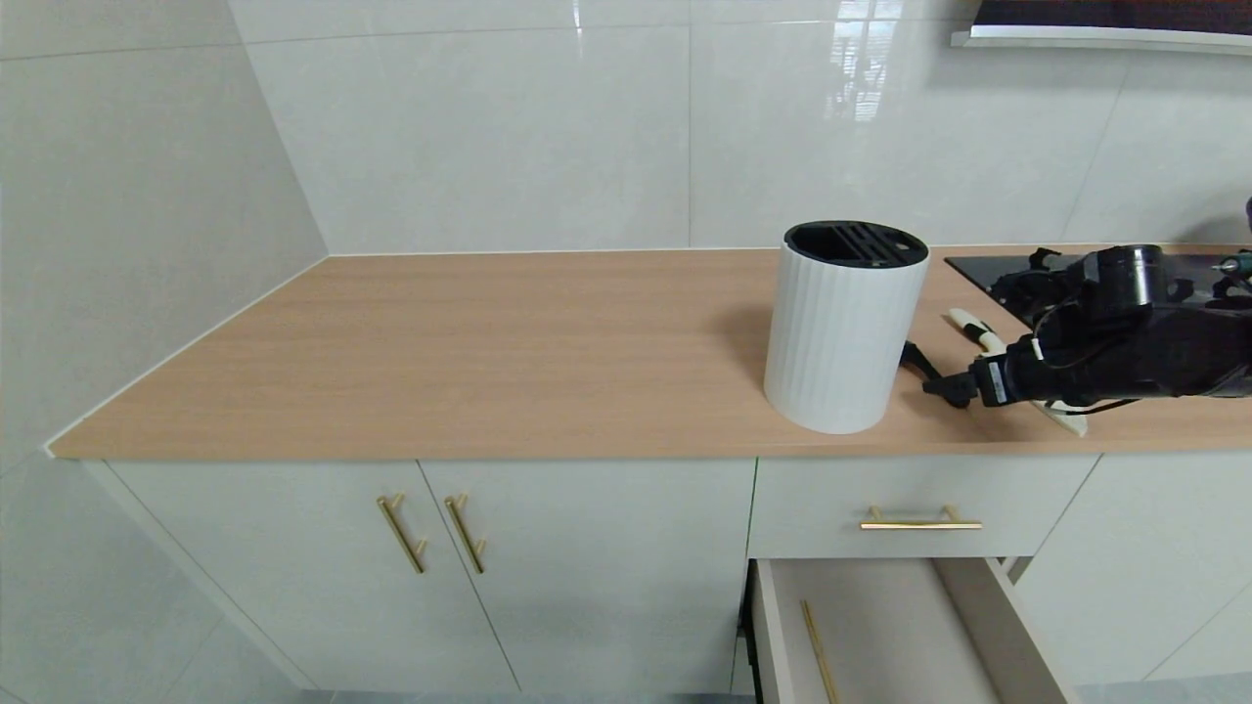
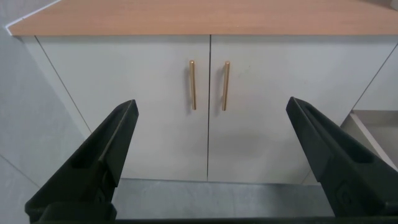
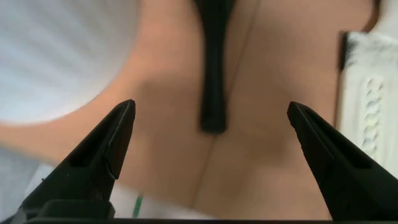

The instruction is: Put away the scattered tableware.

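Pale tiles are seen behind a wooden counter (image 1: 489,362). The left gripper (image 2: 211,115) is held with fingers apart before the cabinet doors (image 2: 155,112). A white holder (image 1: 843,332) is set on the counter. Just beside it lies a black utensil (image 3: 212,74), straddled by the right gripper (image 3: 211,117), fingers spread. A white-handled utensil (image 1: 971,328) lies near. Below, a drawer (image 1: 880,626) is open.

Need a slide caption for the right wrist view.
Open right gripper above the countertop, facing a black handle beside the white holder.

Countertop (image 1: 440,362) looks matt wood, holder (image 1: 841,342) ribbed white plastic, wall tiles (image 1: 489,127) glossy.
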